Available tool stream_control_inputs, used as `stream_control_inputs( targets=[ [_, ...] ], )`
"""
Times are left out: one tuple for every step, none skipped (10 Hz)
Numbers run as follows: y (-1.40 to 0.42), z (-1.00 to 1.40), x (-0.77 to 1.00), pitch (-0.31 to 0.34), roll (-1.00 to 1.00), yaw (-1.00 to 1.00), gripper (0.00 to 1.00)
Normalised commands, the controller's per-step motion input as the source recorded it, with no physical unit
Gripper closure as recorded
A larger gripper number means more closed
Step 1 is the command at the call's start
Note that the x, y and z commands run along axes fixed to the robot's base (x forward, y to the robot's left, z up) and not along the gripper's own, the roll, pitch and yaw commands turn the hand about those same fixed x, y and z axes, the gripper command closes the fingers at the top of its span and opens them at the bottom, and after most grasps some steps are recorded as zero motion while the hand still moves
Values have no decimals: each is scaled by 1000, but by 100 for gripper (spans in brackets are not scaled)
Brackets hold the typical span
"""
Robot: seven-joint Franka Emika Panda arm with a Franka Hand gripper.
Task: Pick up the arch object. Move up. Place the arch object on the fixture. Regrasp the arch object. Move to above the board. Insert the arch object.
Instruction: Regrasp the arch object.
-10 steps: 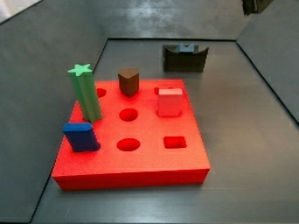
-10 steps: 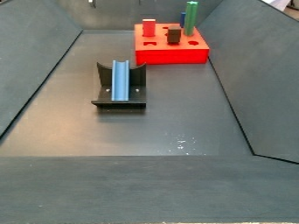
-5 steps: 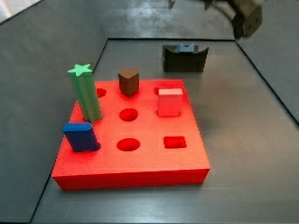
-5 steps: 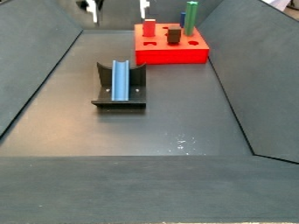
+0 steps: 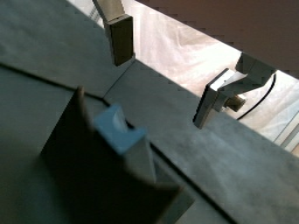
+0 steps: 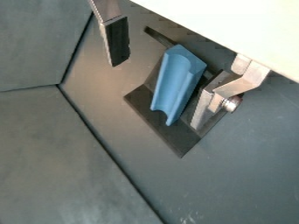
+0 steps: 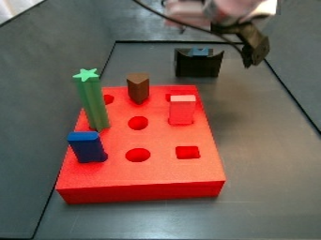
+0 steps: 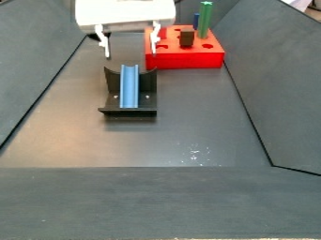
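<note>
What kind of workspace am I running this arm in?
Likely a lab test cell for peg-insertion trials: a grey walled bin, a red board with shaped holes and pegs, and a fixture cradling the arch object under the open gripper.

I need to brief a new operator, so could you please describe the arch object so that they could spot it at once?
Start from the big red board, then look toward the dark fixture on the grey floor. The arch object is the long slate-blue bar lying in the fixture's notch, beneath the open gripper. Unlike the pegs, it lies at a slant, off the board.
</note>
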Motion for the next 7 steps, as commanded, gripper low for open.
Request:
stream_control_inputs(
  targets=[
    [36, -1000, 109, -113, 75, -4, 0],
    [26, -884, 104, -98, 76, -26, 0],
    [14, -682, 86, -75, 75, -39, 0],
    [12, -587, 79, -66, 71, -42, 0],
    [11, -395, 68, -43, 65, -42, 0],
    [8, -251, 68, -31, 63, -37, 0],
    [-5, -183, 11, -9, 52, -29, 0]
  ],
)
